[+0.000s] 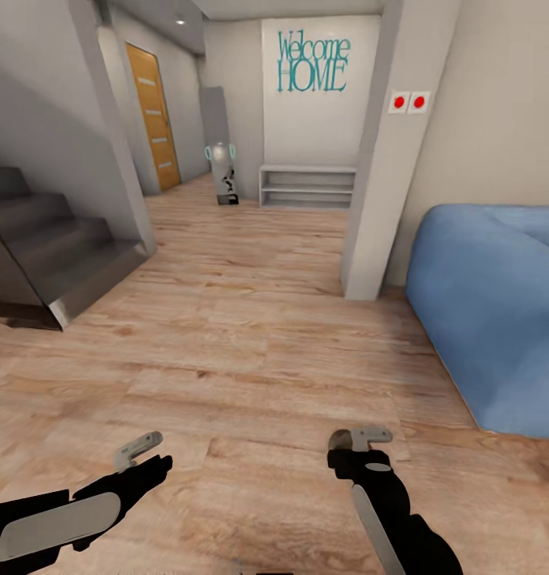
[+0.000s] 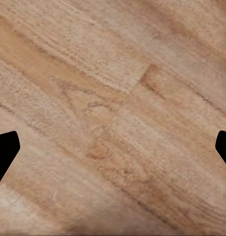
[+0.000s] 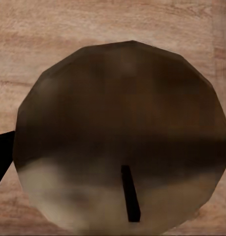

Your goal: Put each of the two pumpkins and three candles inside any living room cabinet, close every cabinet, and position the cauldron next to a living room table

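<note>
**As wax is soft, squeeze this candle gently**

Since the candle (image 3: 122,128) sits between the fingers of my right gripper (image 1: 361,438), clasped by its sides as far as I can judge, with the wick (image 3: 131,199) facing the camera, I reckon it light, stiff and rather slippery. My left gripper (image 1: 139,451) hangs spread and empty over the plank floor (image 1: 250,319). A blue sofa (image 1: 498,303) crowds my right, a pillar (image 1: 378,200) stands ahead and stairs (image 1: 51,247) rise to my left.

Teal lettering (image 1: 313,63) on the white far wall (image 1: 322,120) reads "Welcome HOME".
</note>
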Controlling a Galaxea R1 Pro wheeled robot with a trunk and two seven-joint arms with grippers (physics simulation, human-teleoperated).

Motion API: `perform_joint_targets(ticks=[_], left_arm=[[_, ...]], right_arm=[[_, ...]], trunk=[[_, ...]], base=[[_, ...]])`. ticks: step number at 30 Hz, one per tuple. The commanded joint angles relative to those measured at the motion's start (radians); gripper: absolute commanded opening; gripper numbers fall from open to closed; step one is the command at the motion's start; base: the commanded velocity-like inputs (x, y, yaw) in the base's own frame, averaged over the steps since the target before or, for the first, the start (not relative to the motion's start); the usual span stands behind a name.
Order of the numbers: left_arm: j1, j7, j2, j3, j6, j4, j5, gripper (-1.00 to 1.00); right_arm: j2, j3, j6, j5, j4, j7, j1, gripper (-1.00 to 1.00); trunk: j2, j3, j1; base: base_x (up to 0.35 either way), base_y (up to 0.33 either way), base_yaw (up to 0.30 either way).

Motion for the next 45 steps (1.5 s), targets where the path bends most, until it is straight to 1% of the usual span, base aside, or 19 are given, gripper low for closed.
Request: perform_joint_targets(ticks=[1,21,24,30,31,32,34,35,37,38,39,41,43,44,45], left_arm=[[-0.002,0.000,0.001,-0.002,-0.005,-0.001,0.005,1.00],[-0.002,0.000,0.001,-0.003,-0.005,-0.001,0.005,1.00],[-0.002,0.000,0.001,-0.003,-0.005,-0.001,0.005,1.00],[-0.002,0.002,-0.001,-0.006,-0.005,-0.001,0.003,1.00],[-0.002,0.004,-0.014,-0.015,-0.004,0.018,0.000,1.00],[-0.002,0.003,-0.031,-0.018,-0.003,0.058,0.000,1.00],[-0.002,0.001,-0.058,-0.018,-0.001,0.109,0.000,1.00],[-0.003,-0.001,-0.086,-0.019,0.001,0.161,0.000,1.00],[-0.003,-0.002,-0.129,-0.019,0.004,0.236,0.000,1.00],[-0.003,-0.003,-0.141,-0.019,0.004,0.255,0.000,1.00],[-0.003,-0.003,-0.181,-0.020,0.008,0.316,0.000,1.00],[-0.002,-0.004,-0.238,-0.027,0.020,0.409,-0.001,1.00],[-0.002,-0.005,-0.290,-0.035,0.054,0.507,0.000,1.00],[-0.003,-0.041,-0.362,-0.039,0.141,0.664,0.001,1.00],[-0.002,-0.084,-0.382,-0.039,0.162,0.721,0.001,1.00]], right_arm=[[-0.001,0.001,0.002,-0.011,-0.001,-0.010,-0.001,-1.00],[-0.002,0.002,-0.002,-0.011,0.000,-0.010,-0.001,-1.00],[-0.002,0.003,-0.003,-0.011,0.002,-0.010,-0.001,-1.00],[0.001,0.007,-0.004,-0.005,0.007,-0.011,-0.001,-1.00],[0.000,0.007,-0.005,-0.004,0.008,-0.011,-0.001,-1.00],[0.000,0.007,-0.006,-0.004,0.008,-0.011,-0.001,-1.00],[0.000,0.008,-0.008,-0.003,0.008,-0.012,-0.001,-1.00],[0.000,0.009,-0.010,-0.002,0.008,-0.012,-0.001,-1.00],[-0.001,0.009,-0.013,-0.001,0.008,-0.012,-0.001,-1.00],[-0.001,0.009,-0.013,-0.001,0.009,-0.012,-0.001,-1.00],[-0.001,0.009,-0.014,-0.001,0.009,-0.012,-0.001,-1.00],[-0.001,0.009,-0.014,-0.001,0.010,-0.012,-0.001,-1.00],[-0.001,0.009,-0.015,-0.001,0.010,-0.012,-0.001,-1.00],[-0.002,0.009,-0.023,0.000,0.010,-0.012,-0.001,-1.00],[-0.002,0.009,-0.027,0.000,0.010,-0.012,-0.001,-1.00]], trunk=[[0.000,0.004,-0.001],[0.005,0.098,-0.010],[0.026,0.110,-0.022],[0.068,0.130,-0.045],[0.075,0.133,-0.049],[0.082,0.136,-0.052],[0.096,0.143,-0.060],[0.103,0.146,-0.064],[0.117,0.152,-0.072],[0.124,0.155,-0.075],[0.131,0.158,-0.079],[0.145,0.165,-0.087],[0.159,0.171,-0.095],[0.166,0.174,-0.098],[0.173,0.177,-0.102]], base=[[-0.332,0.102,-0.258],[-0.332,0.102,-0.259],[-0.332,0.075,-0.259],[-0.037,0.003,-0.161],[-0.001,0.000,-0.005],[0.000,0.000,-0.002],[0.000,0.000,-0.001],[0.000,0.000,0.000],[0.000,0.000,0.000],[0.000,0.000,0.000],[0.000,0.000,0.000],[0.000,0.000,0.000],[0.000,0.000,0.000],[0.000,0.000,0.000],[0.000,0.000,0.000]])
